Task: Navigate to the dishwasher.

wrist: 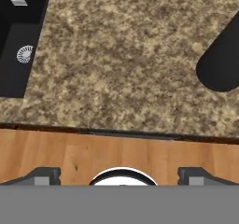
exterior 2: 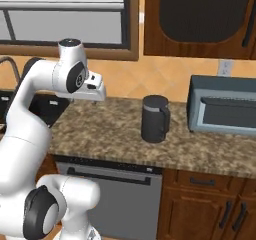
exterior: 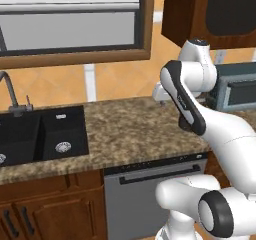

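Speckled granite surface (exterior: 135, 129) is spanning the view; the grey dishwasher (exterior 2: 125, 199) is sitting under its front edge, directly ahead. The pincer (wrist: 119, 176) is hovering above, fingers apart. Driving closer risks bumping the panel.

Cut off, covered, or out of reach of the eye

The dishwasher (exterior: 135, 199) loses its lower right corner behind the robot's white body at the bottom of the left base view, and its left part in the right base view; the toaster oven (exterior 2: 225, 109) runs off the right edge; the faucet (exterior: 10, 94) is cropped at the left edge; the dark jug (wrist: 221, 59) is cut by the right edge of the hand view; the gripper (wrist: 119, 176) shows only two fingertips above the bottom band, wide apart.
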### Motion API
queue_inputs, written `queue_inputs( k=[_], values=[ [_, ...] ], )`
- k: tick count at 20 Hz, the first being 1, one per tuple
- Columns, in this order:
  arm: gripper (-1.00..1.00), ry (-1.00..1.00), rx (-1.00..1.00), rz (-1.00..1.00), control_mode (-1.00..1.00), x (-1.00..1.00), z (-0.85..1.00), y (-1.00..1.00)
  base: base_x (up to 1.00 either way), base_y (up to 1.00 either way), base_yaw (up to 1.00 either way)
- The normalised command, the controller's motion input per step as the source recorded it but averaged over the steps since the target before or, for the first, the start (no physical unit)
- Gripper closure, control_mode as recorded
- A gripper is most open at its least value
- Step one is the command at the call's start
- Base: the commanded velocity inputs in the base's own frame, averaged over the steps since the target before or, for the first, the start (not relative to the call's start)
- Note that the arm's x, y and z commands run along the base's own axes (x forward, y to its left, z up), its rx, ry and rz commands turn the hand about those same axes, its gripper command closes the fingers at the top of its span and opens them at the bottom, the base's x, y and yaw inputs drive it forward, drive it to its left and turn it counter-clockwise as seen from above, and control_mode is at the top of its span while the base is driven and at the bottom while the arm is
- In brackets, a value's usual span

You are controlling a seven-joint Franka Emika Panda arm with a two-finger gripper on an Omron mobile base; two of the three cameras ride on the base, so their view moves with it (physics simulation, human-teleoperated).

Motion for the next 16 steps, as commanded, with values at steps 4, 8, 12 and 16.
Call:
queue_inputs(
  k=[4,8,12,16],
  values=[
    [-1.00,0.00,0.00,0.00,1.00,0.00,0.00,0.00,0.78,0.00,0.00],
    [-1.00,0.00,0.00,0.00,1.00,0.00,0.00,0.00,0.17,0.00,0.00],
    [-1.00,0.00,0.00,0.00,1.00,0.00,0.00,0.00,0.00,0.00,0.00],
    [-1.00,0.00,0.00,0.00,1.00,0.00,0.00,0.00,0.00,0.00,0.00]
  ],
)
